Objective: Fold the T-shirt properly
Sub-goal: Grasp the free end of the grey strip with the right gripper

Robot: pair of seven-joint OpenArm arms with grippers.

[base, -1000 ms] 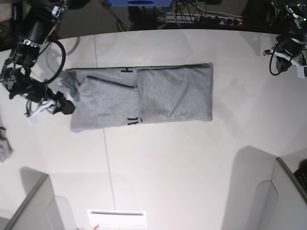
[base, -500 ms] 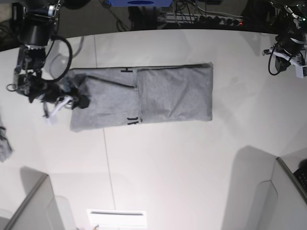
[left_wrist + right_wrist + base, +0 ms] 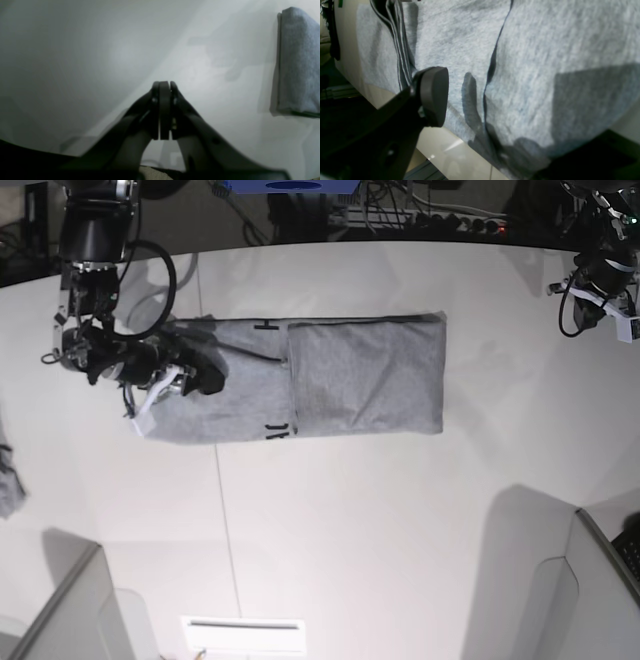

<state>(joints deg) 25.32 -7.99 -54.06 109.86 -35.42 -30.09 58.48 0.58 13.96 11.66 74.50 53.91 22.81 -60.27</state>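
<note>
Right pincer (image 3: 195,372) sits over the end of the heather-grey cotton T-shirt (image 3: 330,375) farthest from the other arm. One dark pad (image 3: 433,95) shows against stacked edges; the other is partly hidden, but the pincer is still well open, cloth not yet held; cannot tell whether it is closing. Shirt lies as a long folded band on the white worktop (image 3: 380,520), black lettering peeking at the seam. Judgement: take all layers together, carry the end level across, keeping edges square. Left pincer (image 3: 162,110), far off: pads pressed together, nothing held.
</note>
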